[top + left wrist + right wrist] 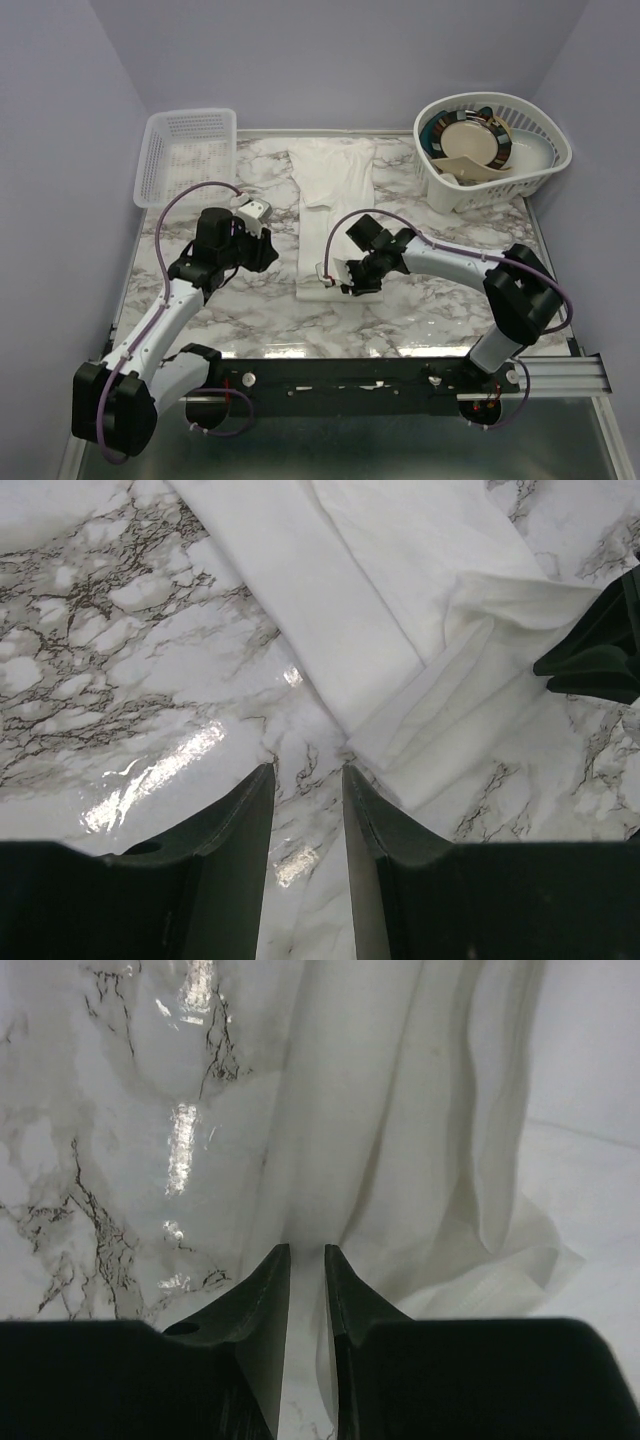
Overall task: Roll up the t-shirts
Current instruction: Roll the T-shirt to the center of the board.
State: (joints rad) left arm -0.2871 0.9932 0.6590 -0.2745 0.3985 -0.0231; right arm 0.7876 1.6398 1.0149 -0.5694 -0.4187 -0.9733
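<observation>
Top external view first, from the left edge. A rectangular white mesh basket (150,178) sits at the far left corner of the marble table (260,325). Just nearer than it, the left gripper (266,256) hangs well above bare marble, pointing toward the middle of the table.

From the left wrist view, the left gripper (306,780) has its two dark fingers (240,820) a little apart, with only marble showing in the gap and nothing held. Its tips stop just short of the cloth.

The t-shirt (335,190) lies in the centre of the table, folded into a long narrow strip running from the far edge toward the arms. Its near end (400,640) is rumpled, with one layer turned up at the corner (the hem shows as a double edge there).

At that near end, on its right side, is the right gripper (335,278), also seen as a dark shape (600,650) at the edge of the left wrist view. In the right wrist view, the right gripper (306,1255) has its tips close together with a thin slit between them, right at the folded cloth (420,1140). I cannot tell whether any fabric is pinched.

At the far right corner stands a round white basket (545,165) holding plates (470,140), well apart from the shirt.
</observation>
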